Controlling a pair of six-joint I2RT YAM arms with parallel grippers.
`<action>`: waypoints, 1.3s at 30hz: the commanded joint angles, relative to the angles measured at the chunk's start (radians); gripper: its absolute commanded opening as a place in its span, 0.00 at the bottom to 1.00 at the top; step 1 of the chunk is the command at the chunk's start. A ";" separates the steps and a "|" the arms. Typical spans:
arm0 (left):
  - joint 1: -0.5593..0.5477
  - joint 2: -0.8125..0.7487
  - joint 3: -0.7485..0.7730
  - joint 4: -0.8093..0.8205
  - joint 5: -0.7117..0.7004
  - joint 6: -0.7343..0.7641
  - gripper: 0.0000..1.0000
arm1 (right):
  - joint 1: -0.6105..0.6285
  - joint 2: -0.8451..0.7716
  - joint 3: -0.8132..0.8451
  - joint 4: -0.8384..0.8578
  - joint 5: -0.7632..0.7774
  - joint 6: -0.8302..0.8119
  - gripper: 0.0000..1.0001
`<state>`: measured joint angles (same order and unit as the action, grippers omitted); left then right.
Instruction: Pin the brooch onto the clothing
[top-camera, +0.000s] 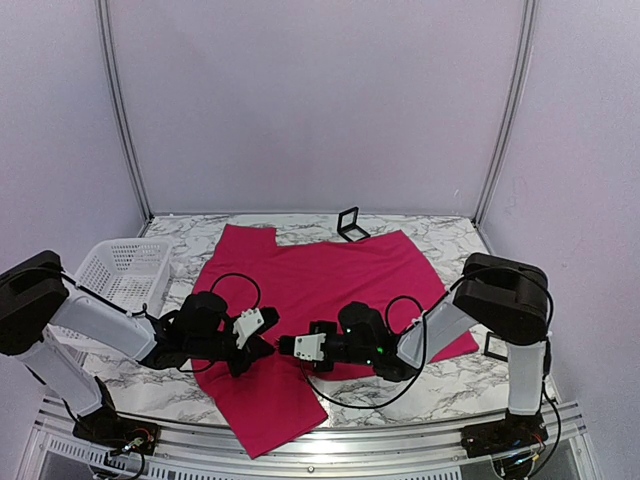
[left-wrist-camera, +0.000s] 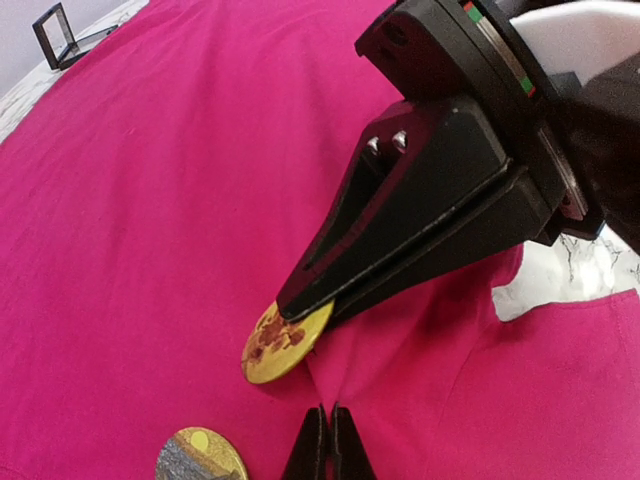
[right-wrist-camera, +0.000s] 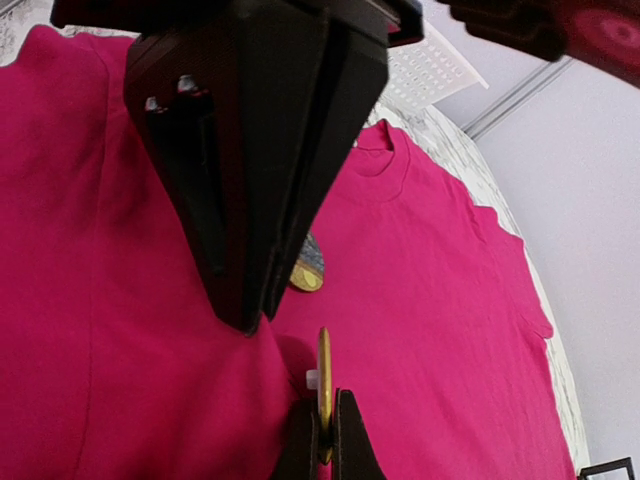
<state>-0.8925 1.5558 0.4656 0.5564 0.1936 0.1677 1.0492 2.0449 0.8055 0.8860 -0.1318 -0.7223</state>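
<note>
On the pink shirt (left-wrist-camera: 150, 200) at the front of the table (top-camera: 450, 395), pinning now, with the right hand (left-wrist-camera: 292, 305) shut on the gold brooch (left-wrist-camera: 285, 345) and the left hand (left-wrist-camera: 327, 432) pinching a fold beside it; next, push the pin gently through.

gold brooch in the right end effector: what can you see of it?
The brooch is a round, gold, metal-looking disc with reddish-brown blotches on its face. The right end effector is shut on its rim. Edge-on in the right wrist view, a small white piece shows on one side. It hangs at a fold of the clothing; contact unclear.
</note>
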 joint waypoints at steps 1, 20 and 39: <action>0.006 -0.030 -0.015 0.016 0.010 -0.004 0.00 | 0.019 0.025 0.012 -0.007 -0.016 -0.018 0.00; 0.007 -0.005 -0.014 0.020 0.010 -0.002 0.00 | -0.013 0.018 0.060 -0.039 -0.241 0.232 0.00; 0.009 -0.133 -0.044 0.010 -0.045 0.028 0.24 | -0.073 -0.003 0.073 0.002 -0.388 0.368 0.00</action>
<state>-0.8890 1.4887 0.4294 0.5499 0.1658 0.1734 0.9829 2.0571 0.8494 0.8688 -0.4564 -0.3859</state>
